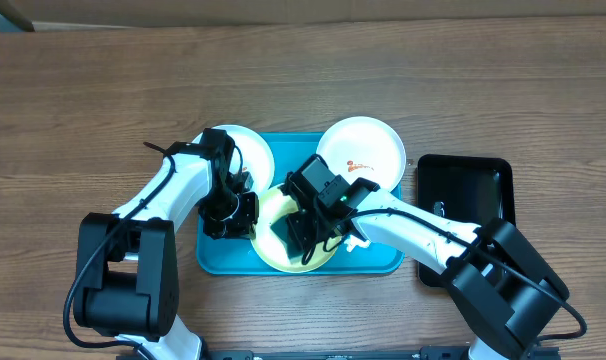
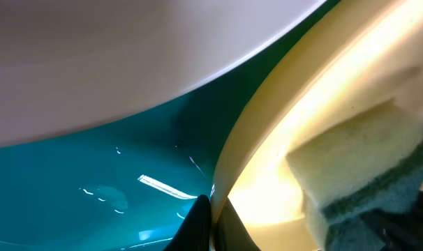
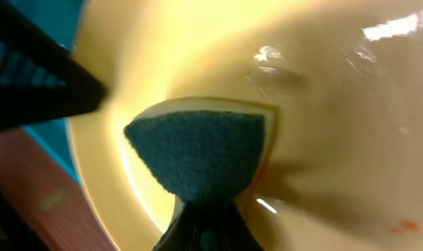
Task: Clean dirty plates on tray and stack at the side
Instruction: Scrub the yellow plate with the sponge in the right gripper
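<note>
The turquoise tray (image 1: 373, 262) holds three plates. The pale yellow plate (image 1: 270, 205) sits front centre. My left gripper (image 1: 245, 213) is shut on its left rim (image 2: 250, 153), with the fingertips (image 2: 210, 213) pinching the edge. My right gripper (image 1: 305, 238) is shut on a yellow sponge with a dark green scrub side (image 3: 197, 150) and presses it onto the plate's inside (image 3: 337, 125); the sponge also shows in the left wrist view (image 2: 365, 167). A small orange smear (image 3: 405, 226) lies on the plate. A white plate (image 1: 253, 150) sits back left, and another white plate (image 1: 360, 150) with a red smear (image 1: 357, 166) sits back right.
A smaller black tray (image 1: 465, 205) stands to the right of the turquoise tray, partly under my right arm. Wooden table surface (image 1: 93, 110) surrounds the trays.
</note>
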`<state>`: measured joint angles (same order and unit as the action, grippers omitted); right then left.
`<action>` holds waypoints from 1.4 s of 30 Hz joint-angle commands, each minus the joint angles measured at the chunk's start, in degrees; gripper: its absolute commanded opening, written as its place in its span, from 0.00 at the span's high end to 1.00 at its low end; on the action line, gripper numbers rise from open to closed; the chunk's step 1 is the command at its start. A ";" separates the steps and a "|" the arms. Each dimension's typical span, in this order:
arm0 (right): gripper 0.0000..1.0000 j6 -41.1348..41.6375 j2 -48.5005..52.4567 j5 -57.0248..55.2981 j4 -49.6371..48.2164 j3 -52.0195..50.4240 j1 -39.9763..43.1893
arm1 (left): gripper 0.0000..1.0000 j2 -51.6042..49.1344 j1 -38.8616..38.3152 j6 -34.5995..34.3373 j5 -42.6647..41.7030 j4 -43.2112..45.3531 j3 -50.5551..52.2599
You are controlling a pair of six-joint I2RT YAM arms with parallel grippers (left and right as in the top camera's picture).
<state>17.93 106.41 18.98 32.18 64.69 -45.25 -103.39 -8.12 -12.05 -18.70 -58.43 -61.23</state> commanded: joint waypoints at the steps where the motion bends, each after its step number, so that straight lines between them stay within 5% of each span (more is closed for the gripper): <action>1: 0.96 -0.35 0.24 -9.16 2.51 -0.44 -0.11 | 0.96 1.29 0.04 0.48 -0.37 -0.02 -0.85; 8: 0.96 0.07 0.24 -25.16 3.48 -0.44 1.75 | 0.96 1.29 0.04 0.48 -0.37 -0.04 -0.85; 22: 0.96 -10.97 0.24 -34.77 -4.90 -0.42 3.98 | 0.96 1.29 0.04 0.46 -0.35 -0.02 -0.85; 32: 0.96 -13.38 0.24 -22.45 -11.85 -0.44 3.69 | 0.96 1.29 0.04 0.46 -0.37 -0.02 -0.85; 42: 0.96 -11.72 0.22 -24.74 -15.32 -0.02 3.72 | 0.96 1.29 0.04 0.46 -0.37 -0.04 -0.85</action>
<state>5.78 106.19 -3.95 17.43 64.42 -42.04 -103.39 -8.12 -12.08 -19.27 -58.08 -61.60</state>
